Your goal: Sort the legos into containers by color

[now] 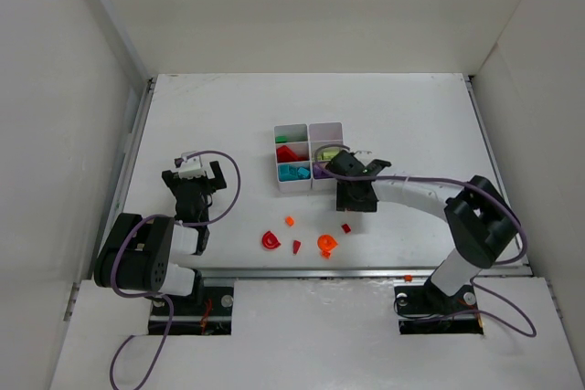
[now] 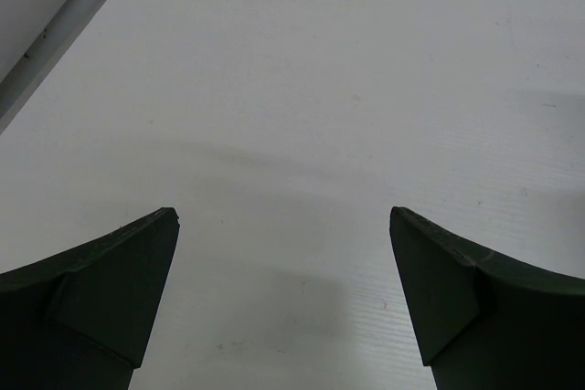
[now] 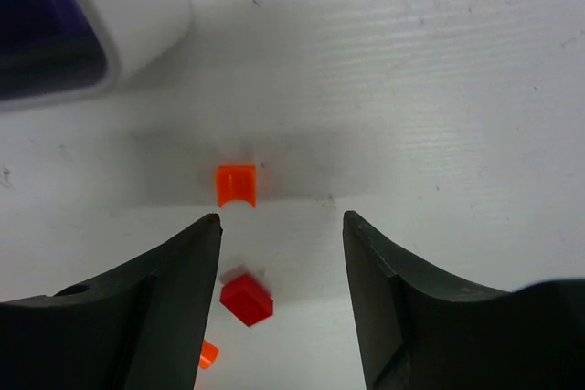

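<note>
Two of the loose pieces on table (image 3: 457, 89): orange brick (image 3: 236, 184) with notched edge, red brick (image 3: 246, 299) squarish and glossy; right gripper (image 3: 281, 221) spread above them; left gripper (image 2: 283, 215) spread too.

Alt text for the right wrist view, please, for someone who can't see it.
The right tool hangs open over the white table, with a small red brick lying between its fingers. Just beyond the tips lies an orange piece, and a corner of the white container, with purple inside, fills the upper left.
</note>
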`<state>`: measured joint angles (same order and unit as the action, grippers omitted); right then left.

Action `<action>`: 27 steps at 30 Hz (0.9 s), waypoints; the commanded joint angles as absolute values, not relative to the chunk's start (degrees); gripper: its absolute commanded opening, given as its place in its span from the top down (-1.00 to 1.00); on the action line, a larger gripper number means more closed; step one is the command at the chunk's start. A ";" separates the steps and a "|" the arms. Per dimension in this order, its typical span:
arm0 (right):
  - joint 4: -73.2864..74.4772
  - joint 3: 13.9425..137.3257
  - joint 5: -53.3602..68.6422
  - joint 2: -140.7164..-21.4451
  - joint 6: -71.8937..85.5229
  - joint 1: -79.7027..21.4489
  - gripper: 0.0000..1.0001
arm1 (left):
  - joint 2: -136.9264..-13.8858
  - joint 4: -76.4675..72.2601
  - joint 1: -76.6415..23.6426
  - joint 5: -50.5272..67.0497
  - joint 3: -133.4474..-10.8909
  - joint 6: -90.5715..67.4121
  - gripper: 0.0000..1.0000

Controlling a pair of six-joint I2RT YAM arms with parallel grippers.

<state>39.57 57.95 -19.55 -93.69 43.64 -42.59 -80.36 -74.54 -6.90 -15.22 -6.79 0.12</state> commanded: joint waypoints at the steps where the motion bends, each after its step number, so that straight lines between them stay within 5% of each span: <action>1: 32.78 58.97 -18.46 -94.91 40.26 -42.36 -0.21 | -79.28 -88.86 -6.50 -15.12 -8.17 -0.62 -1.00; 12: 32.17 61.27 -17.75 -100.20 37.53 -42.36 -0.05 | -79.28 -88.33 -6.50 -15.12 -8.17 -0.62 -1.00; 17: 32.08 60.73 -15.83 -100.20 37.53 -42.36 0.27 | -78.75 -87.19 -6.50 -15.12 -8.17 -1.14 -1.00; 27: 33.74 60.11 -15.82 -98.08 37.53 -42.36 0.27 | -78.75 -87.71 -8.09 -17.84 -8.17 -1.14 -1.00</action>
<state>32.58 60.20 -16.10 -98.85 37.82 -42.33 -80.36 -74.54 -7.90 -16.60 -6.79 -0.14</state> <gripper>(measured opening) 0.378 0.997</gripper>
